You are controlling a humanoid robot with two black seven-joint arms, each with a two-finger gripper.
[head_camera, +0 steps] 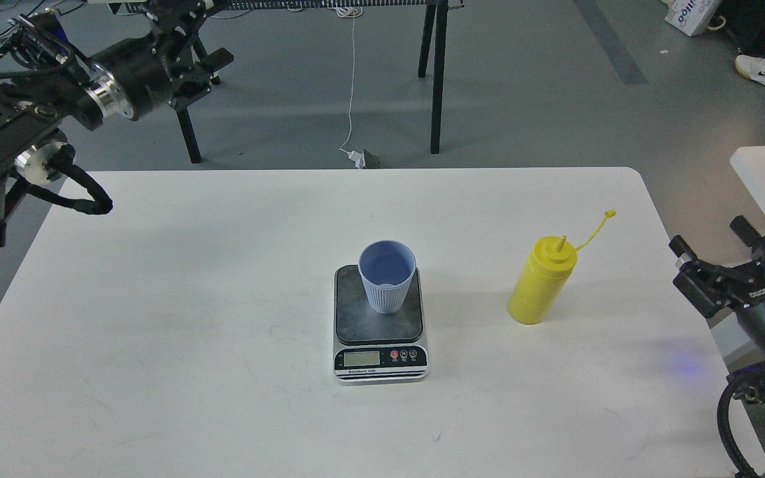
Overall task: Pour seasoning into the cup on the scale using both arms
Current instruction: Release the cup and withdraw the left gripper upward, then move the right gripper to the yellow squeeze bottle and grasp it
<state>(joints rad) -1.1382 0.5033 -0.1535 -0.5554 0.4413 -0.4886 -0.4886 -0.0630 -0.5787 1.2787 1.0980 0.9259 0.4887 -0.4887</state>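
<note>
Seasoning (542,282) upright, untouched, right tool (711,265) spread wide, left tool (200,60) fingers indistinct, state unclear

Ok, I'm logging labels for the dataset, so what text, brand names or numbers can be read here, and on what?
Scale: a line of print under its display, too small to read; the display shows no digits I can make out; button marks are too small.
White box on the floor, top right: large partial letters, cut off and at an angle, not readable with certainty.
Cup and bottle: no text visible.
</note>
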